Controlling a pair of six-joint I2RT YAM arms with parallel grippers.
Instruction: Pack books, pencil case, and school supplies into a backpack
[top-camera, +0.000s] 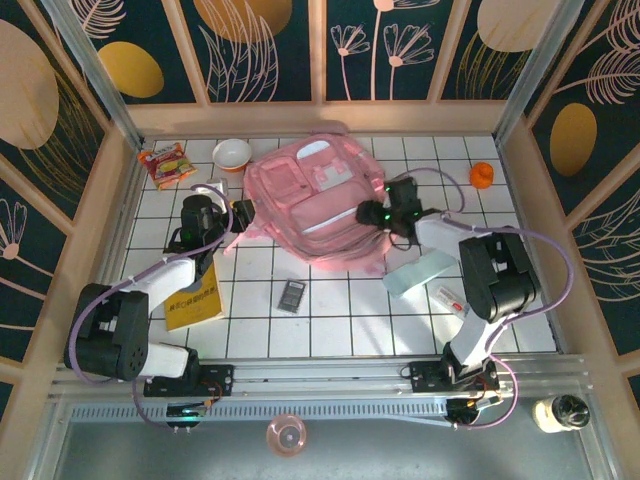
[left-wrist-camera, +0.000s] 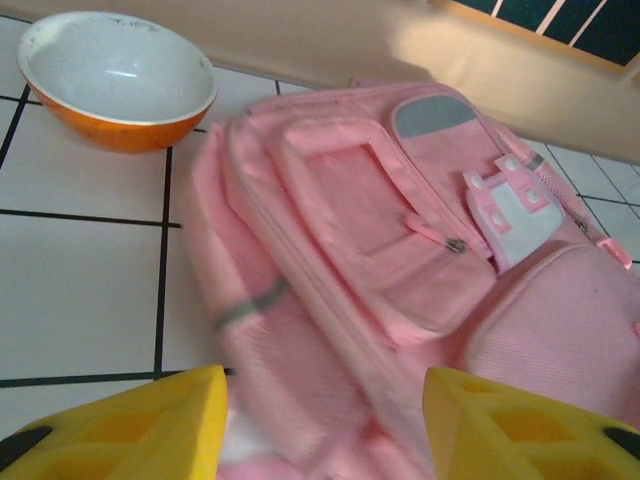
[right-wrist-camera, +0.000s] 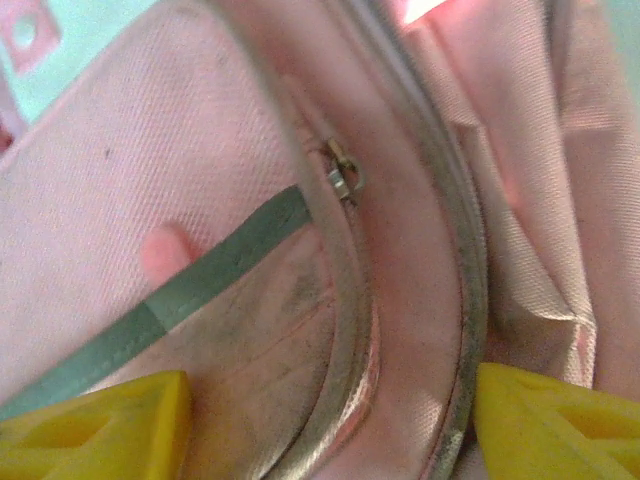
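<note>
Backpack (top-camera: 310, 195) lies mid-bench (top-camera: 340, 330) toward the far edge, and nothing looks packed yet. Opening it seems the step in hand. The left tool (left-wrist-camera: 322, 385) stands apart at its left side. The right tool (right-wrist-camera: 330, 390) is apart astride the zip track, with the zip pull (right-wrist-camera: 343, 170) just ahead. The next move likely calls for pinching that pull. The yellow book (top-camera: 195, 300), calculator (top-camera: 291, 295) and pencil case (top-camera: 420, 272) lie nearer the front edge. A bowl (top-camera: 232, 153) sits beside the bag, not obstructing.

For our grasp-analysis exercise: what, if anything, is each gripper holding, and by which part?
Right gripper: nothing, open around the zipper rim of the backpack. Left gripper: straddles the backpack's left edge; whether it grips cannot be told.
</note>
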